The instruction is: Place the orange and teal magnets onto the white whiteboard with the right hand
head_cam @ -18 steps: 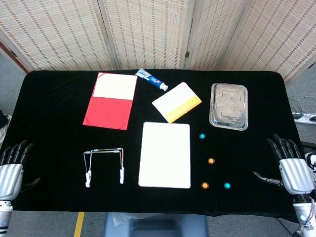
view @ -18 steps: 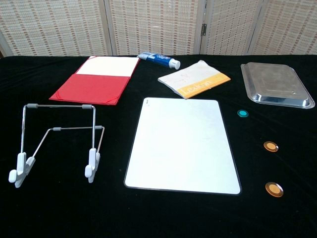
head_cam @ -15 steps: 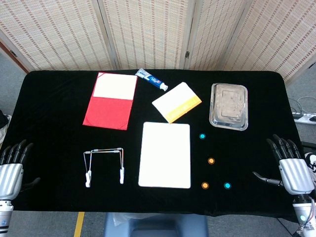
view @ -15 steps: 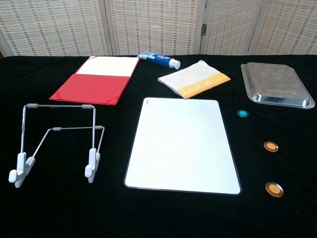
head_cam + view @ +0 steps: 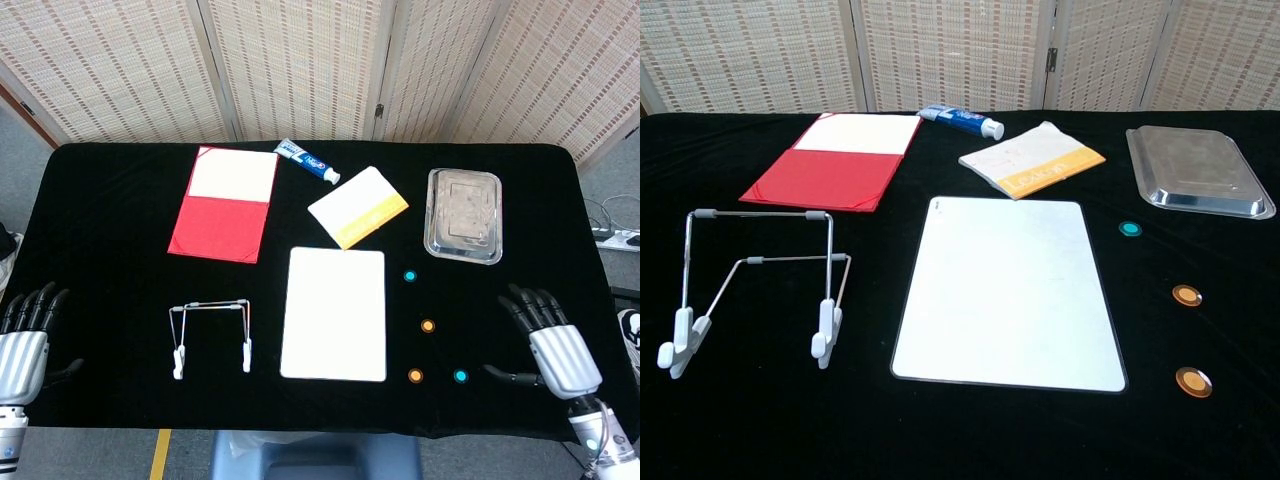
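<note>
Right hand (image 5: pixel 553 345) fingers (image 5: pixel 522 305) spread apart, holding nothing, over the black tablecloth (image 5: pixel 110 260) near the front-right edge, just right of the near teal magnet (image 5: pixel 460 376). Left hand (image 5: pixel 22 340) fingers apart too, empty, at the front-left corner (only seen from the head view). Whiteboard (image 5: pixel 334 313) lies flat mid-table. To its right, all apart from it: far teal magnet (image 5: pixel 409 276), orange magnet (image 5: pixel 428 326), second orange magnet (image 5: pixel 415 376). Woven folding screens (image 5: pixel 300 60) behind the table; grey floor.
</note>
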Action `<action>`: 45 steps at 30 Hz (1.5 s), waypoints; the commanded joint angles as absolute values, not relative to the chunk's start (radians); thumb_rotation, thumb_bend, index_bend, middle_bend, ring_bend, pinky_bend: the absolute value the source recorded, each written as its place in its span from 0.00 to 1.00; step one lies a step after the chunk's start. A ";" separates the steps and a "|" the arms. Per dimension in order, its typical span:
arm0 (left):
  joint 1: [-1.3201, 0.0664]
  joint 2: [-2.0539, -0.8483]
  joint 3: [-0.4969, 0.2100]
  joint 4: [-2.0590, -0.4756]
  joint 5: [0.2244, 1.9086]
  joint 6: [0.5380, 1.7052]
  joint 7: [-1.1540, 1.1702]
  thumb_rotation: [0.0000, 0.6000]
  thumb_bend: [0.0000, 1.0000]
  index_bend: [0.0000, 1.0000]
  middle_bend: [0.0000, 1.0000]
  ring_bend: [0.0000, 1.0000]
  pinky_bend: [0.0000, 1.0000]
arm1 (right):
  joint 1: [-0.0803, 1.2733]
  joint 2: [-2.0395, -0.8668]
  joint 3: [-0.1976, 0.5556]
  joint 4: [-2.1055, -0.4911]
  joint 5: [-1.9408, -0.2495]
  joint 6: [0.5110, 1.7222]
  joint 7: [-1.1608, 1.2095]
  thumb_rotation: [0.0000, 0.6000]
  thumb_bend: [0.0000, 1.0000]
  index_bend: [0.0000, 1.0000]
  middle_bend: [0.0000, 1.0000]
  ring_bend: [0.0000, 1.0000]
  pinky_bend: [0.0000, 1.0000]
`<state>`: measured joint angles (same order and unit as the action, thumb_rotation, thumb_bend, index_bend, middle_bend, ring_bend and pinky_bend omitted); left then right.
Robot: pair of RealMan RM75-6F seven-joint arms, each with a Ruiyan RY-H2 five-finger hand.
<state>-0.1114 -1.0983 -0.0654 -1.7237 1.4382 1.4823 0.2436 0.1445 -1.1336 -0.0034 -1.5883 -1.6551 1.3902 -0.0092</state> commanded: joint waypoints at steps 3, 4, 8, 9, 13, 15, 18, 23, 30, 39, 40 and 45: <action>-0.106 -1.096 -0.061 -1.723 1.444 1.488 0.231 1.00 0.09 0.00 0.00 0.00 0.00 | 0.221 -1.193 -0.039 -1.568 -1.730 1.289 -0.032 0.47 0.23 0.32 0.08 0.01 0.00; -0.104 -1.094 -0.060 -1.722 1.445 1.489 0.227 1.00 0.09 0.00 0.00 0.00 0.00 | 0.232 -1.204 -0.042 -1.562 -1.739 1.275 -0.035 0.47 0.24 0.34 0.08 0.01 0.00; -0.097 -1.091 -0.055 -1.715 1.445 1.493 0.217 1.00 0.09 0.00 0.00 0.00 0.00 | 0.280 -1.253 -0.052 -1.533 -1.766 1.213 -0.052 0.47 0.26 0.37 0.08 0.01 0.00; -0.096 -1.090 -0.054 -1.714 1.443 1.492 0.212 1.00 0.09 0.00 0.00 0.00 0.00 | 0.295 -1.268 -0.056 -1.523 -1.775 1.192 -0.060 0.47 0.26 0.37 0.08 0.01 0.00; -0.092 -1.090 -0.052 -1.707 1.442 1.491 0.201 1.00 0.09 0.00 0.00 0.00 0.00 | 0.337 -1.311 -0.069 -1.489 -1.800 1.138 -0.092 0.49 0.26 0.38 0.08 0.00 0.00; -0.090 -1.091 -0.051 -1.702 1.442 1.493 0.197 1.00 0.09 0.00 0.00 0.00 0.00 | 0.353 -1.331 -0.078 -1.470 -1.814 1.120 -0.106 0.53 0.26 0.38 0.08 0.00 0.00; -0.089 -1.091 -0.050 -1.698 1.439 1.490 0.192 1.00 0.09 0.00 0.00 0.00 0.00 | 0.369 -1.353 -0.092 -1.438 -1.834 1.110 -0.121 0.68 0.26 0.38 0.07 0.00 0.00; -0.088 -1.089 -0.052 -1.698 1.439 1.491 0.190 1.00 0.09 0.00 0.00 0.00 0.00 | 0.383 -1.373 -0.115 -1.392 -1.867 1.131 -0.106 1.00 0.27 0.31 0.02 0.00 0.00; -0.091 -1.090 -0.052 -1.701 1.444 1.488 0.191 1.00 0.09 0.00 0.00 0.00 0.00 | 0.383 -1.397 -0.132 -1.353 -1.874 1.169 -0.080 1.00 0.27 0.30 0.04 0.00 0.00; -0.090 -1.086 -0.052 -1.706 1.441 1.485 0.193 1.00 0.09 0.00 0.00 0.00 0.00 | 0.381 -1.439 -0.143 -1.292 -1.847 1.179 -0.039 1.00 0.29 0.40 0.08 0.00 0.00; -0.090 -1.086 -0.052 -1.706 1.440 1.485 0.193 1.00 0.09 0.00 0.00 0.00 0.00 | 0.382 -1.441 -0.144 -1.288 -1.845 1.179 -0.035 1.00 0.30 0.40 0.08 0.00 0.00; -0.090 -1.085 -0.053 -1.707 1.439 1.483 0.195 1.00 0.09 0.00 0.00 0.00 0.00 | 0.386 -1.451 -0.147 -1.274 -1.836 1.180 -0.023 1.00 0.31 0.42 0.09 0.00 0.00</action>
